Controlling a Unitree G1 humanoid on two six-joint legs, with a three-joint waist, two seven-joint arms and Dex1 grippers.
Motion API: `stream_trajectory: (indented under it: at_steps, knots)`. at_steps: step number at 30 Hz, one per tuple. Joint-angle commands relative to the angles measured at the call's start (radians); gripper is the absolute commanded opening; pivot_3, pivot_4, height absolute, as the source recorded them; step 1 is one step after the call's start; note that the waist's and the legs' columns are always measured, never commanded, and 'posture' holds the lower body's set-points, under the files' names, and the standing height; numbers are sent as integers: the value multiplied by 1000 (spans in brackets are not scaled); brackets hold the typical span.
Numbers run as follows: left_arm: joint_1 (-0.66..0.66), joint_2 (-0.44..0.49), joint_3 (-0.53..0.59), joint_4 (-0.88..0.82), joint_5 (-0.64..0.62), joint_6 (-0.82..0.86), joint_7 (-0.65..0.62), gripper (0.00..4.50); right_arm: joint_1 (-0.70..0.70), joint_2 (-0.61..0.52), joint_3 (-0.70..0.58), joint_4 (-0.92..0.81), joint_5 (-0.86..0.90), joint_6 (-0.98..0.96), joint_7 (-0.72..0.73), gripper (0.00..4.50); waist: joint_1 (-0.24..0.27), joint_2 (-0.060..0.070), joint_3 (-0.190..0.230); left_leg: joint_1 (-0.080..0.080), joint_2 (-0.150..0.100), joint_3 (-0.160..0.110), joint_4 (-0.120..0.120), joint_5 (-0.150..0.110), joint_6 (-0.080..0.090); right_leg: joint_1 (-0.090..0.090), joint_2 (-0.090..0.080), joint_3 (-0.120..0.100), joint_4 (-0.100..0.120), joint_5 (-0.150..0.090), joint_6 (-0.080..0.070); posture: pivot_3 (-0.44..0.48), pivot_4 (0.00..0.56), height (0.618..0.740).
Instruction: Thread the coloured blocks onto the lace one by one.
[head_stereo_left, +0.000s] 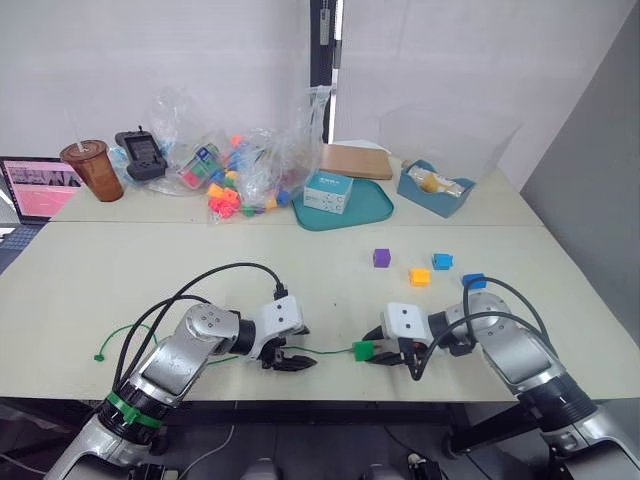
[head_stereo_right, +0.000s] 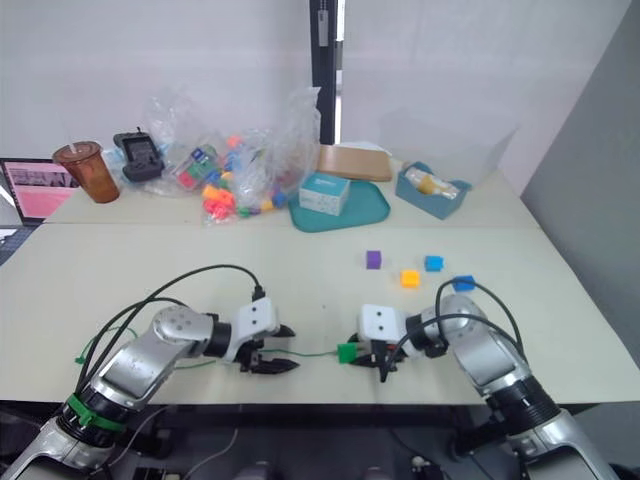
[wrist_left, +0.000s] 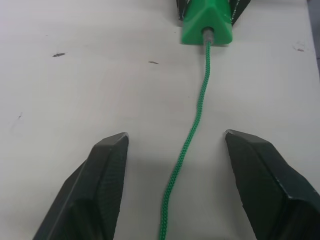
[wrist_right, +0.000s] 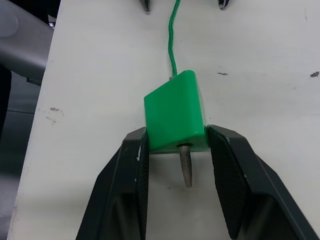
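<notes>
A green block (wrist_right: 176, 116) is clamped between the fingers of my right gripper (head_stereo_left: 376, 355) near the table's front edge. The lace (wrist_left: 192, 131), a thin green cord, runs through the block, and its grey stiff tip (wrist_right: 186, 167) pokes out on the gripper side. My left gripper (head_stereo_left: 298, 361) is open, its fingers (wrist_left: 104, 175) straddling the cord without touching it. The cord trails left to its small tab end (head_stereo_left: 100, 356). Further back on the right lie a purple block (head_stereo_left: 381, 258), an orange-yellow block (head_stereo_left: 419, 276) and two blue blocks (head_stereo_left: 442, 261) (head_stereo_left: 474, 282).
At the back stand a clear bag of bright toy pieces (head_stereo_left: 235, 170), a teal tray (head_stereo_left: 372, 205) with a small box, a blue container (head_stereo_left: 434, 190), a drink cup (head_stereo_left: 93, 170) and a laptop (head_stereo_left: 40, 187). Black cables (head_stereo_left: 200, 285) loop over both arms.
</notes>
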Motion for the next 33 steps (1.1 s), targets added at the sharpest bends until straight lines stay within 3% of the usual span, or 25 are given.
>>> stream_trajectory:
  at_steps: [1,6,7,19,26,33]
  knots:
    - [23,-30,-34,49,14,-34,9,1798,19,-2,52,20,-28,5,13,1272,0,0,0,0,0,0,0,0,0,0,0,0,0,0,0,0,150,740]
    - [22,-56,-47,77,32,-74,11,179,17,-2,49,18,-27,9,14,1272,1,0,-1,1,0,0,0,0,0,2,0,0,-1,0,0,0,150,740]
    - [20,-63,-46,79,28,-75,9,52,15,-1,48,21,-27,8,15,1272,1,0,-1,2,0,0,0,0,0,2,0,0,-1,0,0,0,150,740]
    - [-45,-170,-60,57,-22,-37,-10,52,19,-1,48,17,-31,21,6,1272,2,0,-1,2,0,0,0,0,0,3,0,0,-1,0,0,0,150,740]
    - [-52,-170,-60,74,-3,-32,11,52,25,-4,49,7,-28,28,0,1272,1,0,-1,2,0,0,0,0,0,3,0,0,-1,0,0,0,150,740]
    - [-64,-102,-23,4,-59,46,-43,2209,33,-2,41,-4,-14,43,-9,1272,-4,0,0,2,0,0,0,0,0,2,0,0,-1,0,0,0,150,740]
